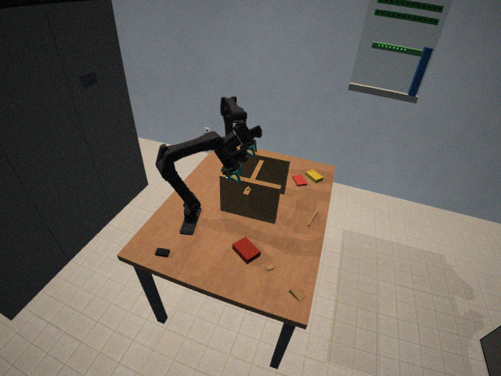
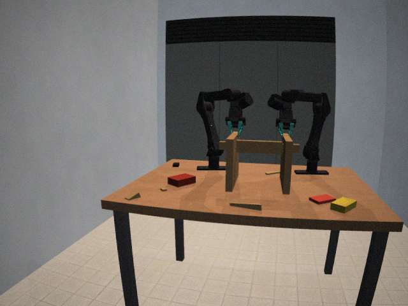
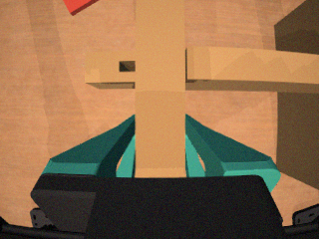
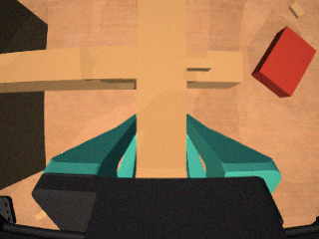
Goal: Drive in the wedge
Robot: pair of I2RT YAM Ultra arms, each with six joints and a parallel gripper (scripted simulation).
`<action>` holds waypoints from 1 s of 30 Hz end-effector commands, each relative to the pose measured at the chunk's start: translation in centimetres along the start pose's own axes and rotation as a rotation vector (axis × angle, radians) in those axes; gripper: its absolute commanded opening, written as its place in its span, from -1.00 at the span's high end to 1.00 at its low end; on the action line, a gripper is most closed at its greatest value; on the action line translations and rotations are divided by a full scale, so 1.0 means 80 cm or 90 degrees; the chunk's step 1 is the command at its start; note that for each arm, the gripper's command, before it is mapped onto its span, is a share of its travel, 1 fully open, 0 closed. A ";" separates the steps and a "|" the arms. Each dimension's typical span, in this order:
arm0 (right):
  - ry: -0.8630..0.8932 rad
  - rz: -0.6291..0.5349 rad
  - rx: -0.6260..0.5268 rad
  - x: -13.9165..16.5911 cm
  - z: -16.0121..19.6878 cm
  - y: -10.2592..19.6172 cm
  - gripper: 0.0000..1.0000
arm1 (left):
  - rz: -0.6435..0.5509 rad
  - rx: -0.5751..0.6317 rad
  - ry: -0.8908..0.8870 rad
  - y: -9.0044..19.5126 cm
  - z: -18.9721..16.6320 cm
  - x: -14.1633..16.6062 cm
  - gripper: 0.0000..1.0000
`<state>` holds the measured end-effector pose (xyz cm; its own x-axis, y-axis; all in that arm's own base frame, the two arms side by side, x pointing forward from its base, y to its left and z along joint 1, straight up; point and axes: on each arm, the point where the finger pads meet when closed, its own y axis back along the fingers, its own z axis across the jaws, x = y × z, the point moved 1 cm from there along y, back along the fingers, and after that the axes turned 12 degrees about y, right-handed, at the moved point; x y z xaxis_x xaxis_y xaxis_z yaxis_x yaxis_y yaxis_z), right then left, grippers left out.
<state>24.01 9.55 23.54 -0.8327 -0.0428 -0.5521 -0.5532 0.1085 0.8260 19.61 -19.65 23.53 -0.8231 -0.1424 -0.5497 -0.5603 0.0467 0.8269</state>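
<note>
— What do our pincers hold?
— Our left pincer (image 1: 251, 150) (image 2: 286, 129) (image 3: 159, 120) is clenched on the left end board (image 1: 287, 175) (image 2: 286, 167) (image 3: 159, 60), our right pincer (image 1: 233, 175) (image 2: 235, 129) (image 4: 160, 120) on the right end board (image 1: 248, 201) (image 2: 231, 164) (image 4: 161, 60).
— And the open slot (image 3: 127, 66)?
— We see it beyond the left board, partly covered, in the left wrist view; the top view hides it.
— The long wedge (image 1: 312, 218) (image 2: 246, 206)?
— It lies on the counter (image 1: 210, 262) (image 2: 204, 210), well apart from us. The exterior view shows its taper; from the top we make out only a sliver.

Red block (image 3: 80, 4) partly cropped.
</note>
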 end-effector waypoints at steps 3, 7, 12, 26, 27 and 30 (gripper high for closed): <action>-0.018 -0.041 -0.075 -0.028 0.036 0.010 1.00 | -0.032 0.040 0.024 0.019 -0.006 -0.018 1.00; -0.030 -0.051 -0.110 -0.036 0.051 0.014 1.00 | -0.032 0.040 0.024 0.019 -0.006 -0.018 1.00; -0.042 -0.060 -0.149 -0.043 0.074 0.018 1.00 | -0.032 0.040 0.024 0.019 -0.006 -0.018 1.00; -0.022 -0.047 -0.014 -0.022 0.004 0.018 1.00 | -0.032 0.040 0.024 0.019 -0.006 -0.018 0.09; -0.022 -0.047 -0.014 -0.022 0.004 0.018 1.00 | -0.032 0.040 0.024 0.019 -0.006 -0.018 0.09; -0.022 -0.047 -0.014 -0.022 0.004 0.018 1.00 | -0.027 0.029 0.017 0.024 0.000 -0.019 0.09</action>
<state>24.07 10.12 23.54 -0.8327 -0.0424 -0.5521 -0.5531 0.1080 0.8261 19.68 -19.76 23.68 -0.8198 -0.1471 -0.5534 -0.5653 0.0539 0.8231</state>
